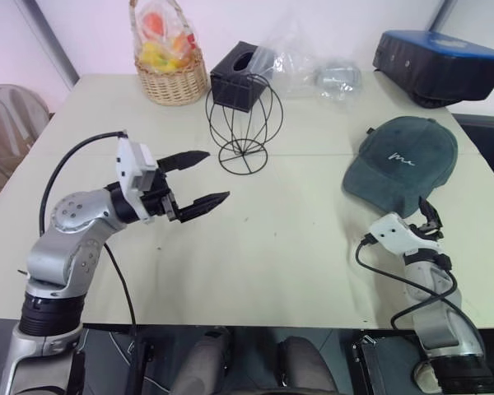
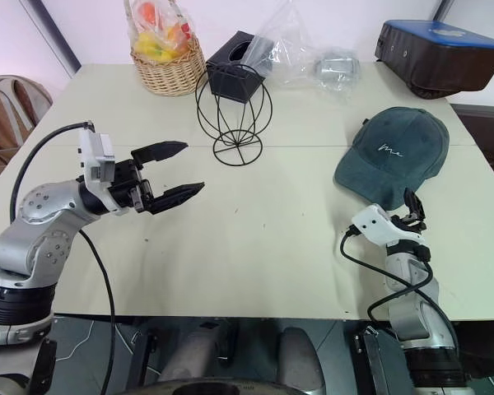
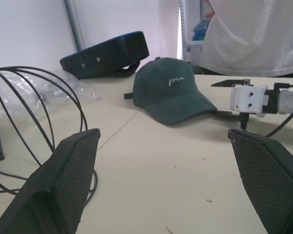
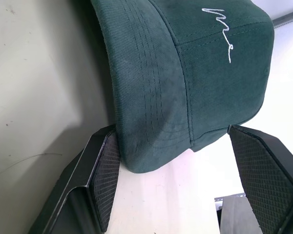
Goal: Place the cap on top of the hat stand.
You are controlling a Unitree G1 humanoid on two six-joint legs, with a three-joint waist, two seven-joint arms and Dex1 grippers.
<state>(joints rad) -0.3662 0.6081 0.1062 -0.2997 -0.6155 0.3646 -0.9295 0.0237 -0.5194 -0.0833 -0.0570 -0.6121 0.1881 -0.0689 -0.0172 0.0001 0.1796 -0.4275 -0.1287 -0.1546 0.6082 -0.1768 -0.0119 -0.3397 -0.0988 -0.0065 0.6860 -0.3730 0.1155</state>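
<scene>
Cap (image 1: 405,160) first, from the head views: you see it lying brim-toward-you on the right of the desk (image 1: 296,239), well apart from the hat stand (image 1: 244,125) at far centre; your right hand (image 1: 429,219) sits just at the brim's near edge, your left hand (image 1: 199,178) hangs open and empty left of the stand. Left wrist view: soft fabric crown, likely light and floppy. Right wrist view: fingers (image 4: 105,168) spread wide either side of the brim tip, holding nothing; the stitched brim looks the stiffest part, so pinch there.
</scene>
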